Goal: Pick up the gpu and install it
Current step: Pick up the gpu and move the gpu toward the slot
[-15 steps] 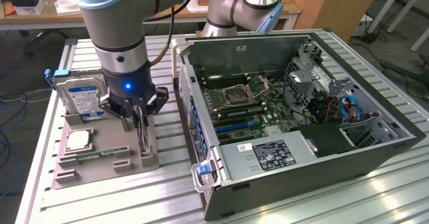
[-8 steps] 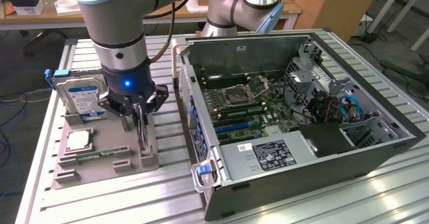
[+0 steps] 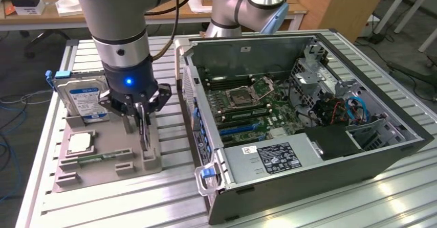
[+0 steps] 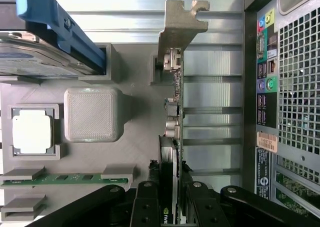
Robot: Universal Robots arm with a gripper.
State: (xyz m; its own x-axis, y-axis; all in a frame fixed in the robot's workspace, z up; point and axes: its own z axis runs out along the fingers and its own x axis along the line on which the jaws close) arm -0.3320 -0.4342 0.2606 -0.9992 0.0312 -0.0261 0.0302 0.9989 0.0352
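The gpu (image 3: 145, 133) is a thin dark card standing on edge over the right side of the grey parts tray (image 3: 102, 173), in the exterior view. My gripper (image 3: 142, 116) comes down on it from above, with a finger on each face, shut on the card. In the wrist view the gpu (image 4: 173, 132) shows edge-on, its silvery bracket (image 4: 178, 31) at the far end, and the black fingers (image 4: 146, 207) clamp its near end. Whether its lower edge still rests in the tray's slot I cannot tell. The open computer case (image 3: 382, 151) with its green motherboard (image 3: 254, 110) lies to the exterior view's right.
On the tray stand a blue-labelled hard drive (image 3: 82, 99), a square silver CPU (image 3: 80, 142) and a green memory stick (image 4: 65, 178). The case's rear port panel (image 4: 265, 82) runs close beside the card. A second arm's base (image 3: 246, 5) stands behind the case.
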